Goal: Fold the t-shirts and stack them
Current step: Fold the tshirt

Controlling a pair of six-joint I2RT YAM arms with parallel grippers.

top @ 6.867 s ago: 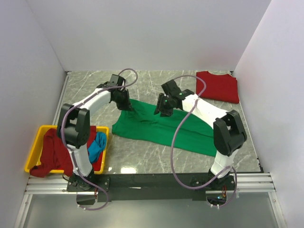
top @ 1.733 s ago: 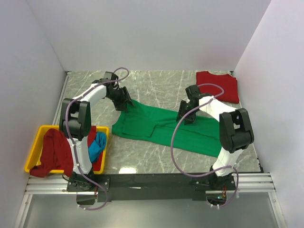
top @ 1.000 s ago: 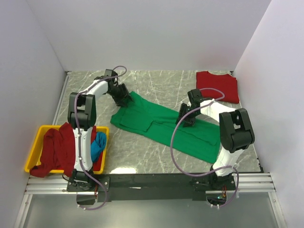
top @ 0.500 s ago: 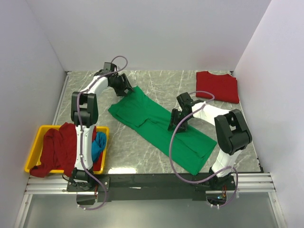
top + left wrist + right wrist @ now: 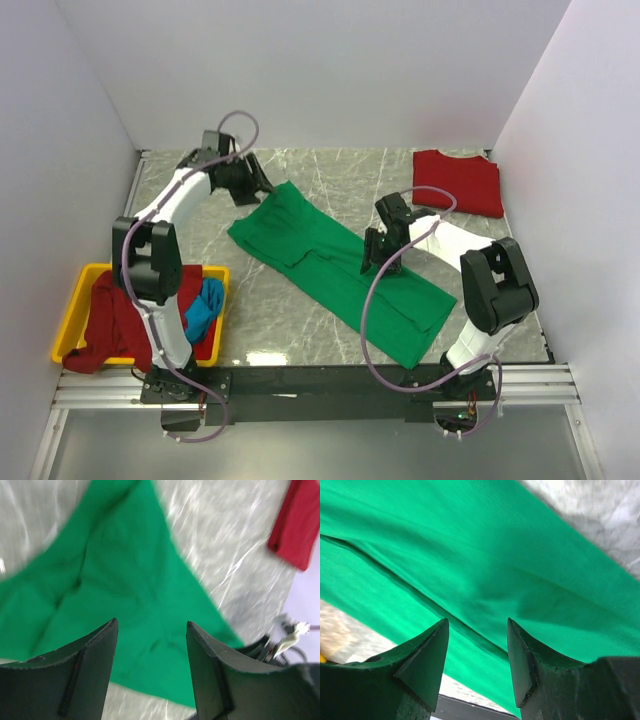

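Note:
A bright green t-shirt lies flat and diagonal on the marble table, from back left to front right. My left gripper hovers at its back-left end. In the left wrist view this gripper stands open over green cloth, nothing between its fingers. My right gripper sits at the shirt's right edge, mid-length. The right wrist view shows it open above a fold in the cloth. A folded red t-shirt lies at the back right, also seen as a red shirt from the left wrist.
A yellow bin at the front left holds a dark red shirt and a blue one. White walls close in the table on three sides. A black rail runs along the near edge.
The green shirt has swung to a steeper diagonal, its front-right end now nearer the rail. My left gripper drew back and left; the right gripper shifted slightly along the shirt's edge.

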